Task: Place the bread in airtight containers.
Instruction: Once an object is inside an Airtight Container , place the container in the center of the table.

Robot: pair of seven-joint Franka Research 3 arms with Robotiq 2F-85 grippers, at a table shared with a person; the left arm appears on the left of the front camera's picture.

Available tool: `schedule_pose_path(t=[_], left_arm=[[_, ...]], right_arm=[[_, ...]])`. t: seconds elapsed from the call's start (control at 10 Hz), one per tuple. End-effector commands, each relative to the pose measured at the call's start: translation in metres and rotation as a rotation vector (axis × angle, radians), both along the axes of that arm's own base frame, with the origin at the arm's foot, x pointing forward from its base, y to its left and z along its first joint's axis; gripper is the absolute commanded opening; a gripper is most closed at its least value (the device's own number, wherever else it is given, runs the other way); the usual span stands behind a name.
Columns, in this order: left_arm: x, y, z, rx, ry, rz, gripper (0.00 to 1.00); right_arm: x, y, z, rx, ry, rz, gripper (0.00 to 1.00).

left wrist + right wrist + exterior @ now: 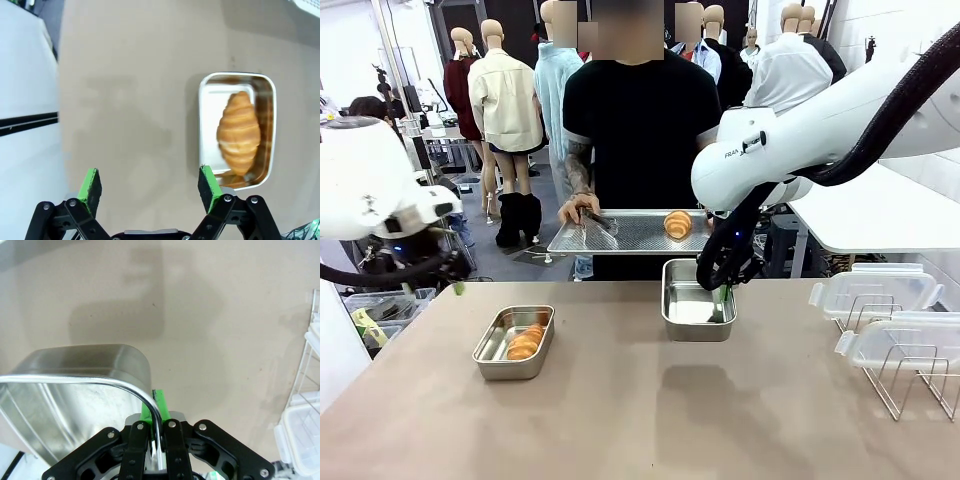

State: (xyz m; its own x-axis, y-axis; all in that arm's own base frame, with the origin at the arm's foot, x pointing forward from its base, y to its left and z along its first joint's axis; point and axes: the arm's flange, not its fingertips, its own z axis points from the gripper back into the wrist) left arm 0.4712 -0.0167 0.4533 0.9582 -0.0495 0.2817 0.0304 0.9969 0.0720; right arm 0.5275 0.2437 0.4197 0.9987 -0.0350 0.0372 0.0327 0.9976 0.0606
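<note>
1. Tan tabletop (620, 430) shared with a person, whose hand (578, 208) holds a perforated tray (620, 238) at the far edge; the second roll (677, 223) lies on it
2. First roll (525, 343) lies inside the near container (490, 360), which has no lid on
3. Left gripper (150, 184) hangs above the table beside that container, jaws spread wide, holding nothing
4. Right gripper (720, 296) is clamped tight on the rim of the empty container (698, 333), lifted clear of the table just below the tray
5. Likely step: offering this pan for the second roll. Keep it level and steady, the pinch firm on the thin wall and the mouth close under the tray's edge, so the roll lands inside without tipping it
6. Clear lids (875, 290) sit on the wire rack (910, 385) at the right
</note>
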Motion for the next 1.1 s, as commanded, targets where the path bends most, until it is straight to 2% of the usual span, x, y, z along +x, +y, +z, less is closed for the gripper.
schedule_pose_path(t=[0.0, 0.1, 0.2, 0.3, 1.0], left_arm=[[-0.011, 0.044, 0.012, -0.04, 0.025, 0.022, 1.0], [-0.018, 0.071, 0.016, -0.094, 0.003, 0.027, 1.0], [-0.02, 0.087, 0.017, -0.107, -0.006, 0.077, 1.0], [-0.022, 0.094, 0.018, -0.128, -0.017, 0.047, 1.0], [-0.019, 0.094, 0.02, -0.093, -0.01, 0.077, 1.0]], right_arm=[[0.001, 0.0, 0.003, -0.002, -0.001, 0.009, 0.0], [0.001, 0.0, 0.003, -0.002, -0.001, 0.009, 0.0], [0.001, 0.0, 0.003, -0.002, -0.001, 0.009, 0.0], [0.001, 0.0, 0.003, -0.002, -0.001, 0.009, 0.0], [0.001, 0.0, 0.003, -0.002, -0.001, 0.009, 0.0]])
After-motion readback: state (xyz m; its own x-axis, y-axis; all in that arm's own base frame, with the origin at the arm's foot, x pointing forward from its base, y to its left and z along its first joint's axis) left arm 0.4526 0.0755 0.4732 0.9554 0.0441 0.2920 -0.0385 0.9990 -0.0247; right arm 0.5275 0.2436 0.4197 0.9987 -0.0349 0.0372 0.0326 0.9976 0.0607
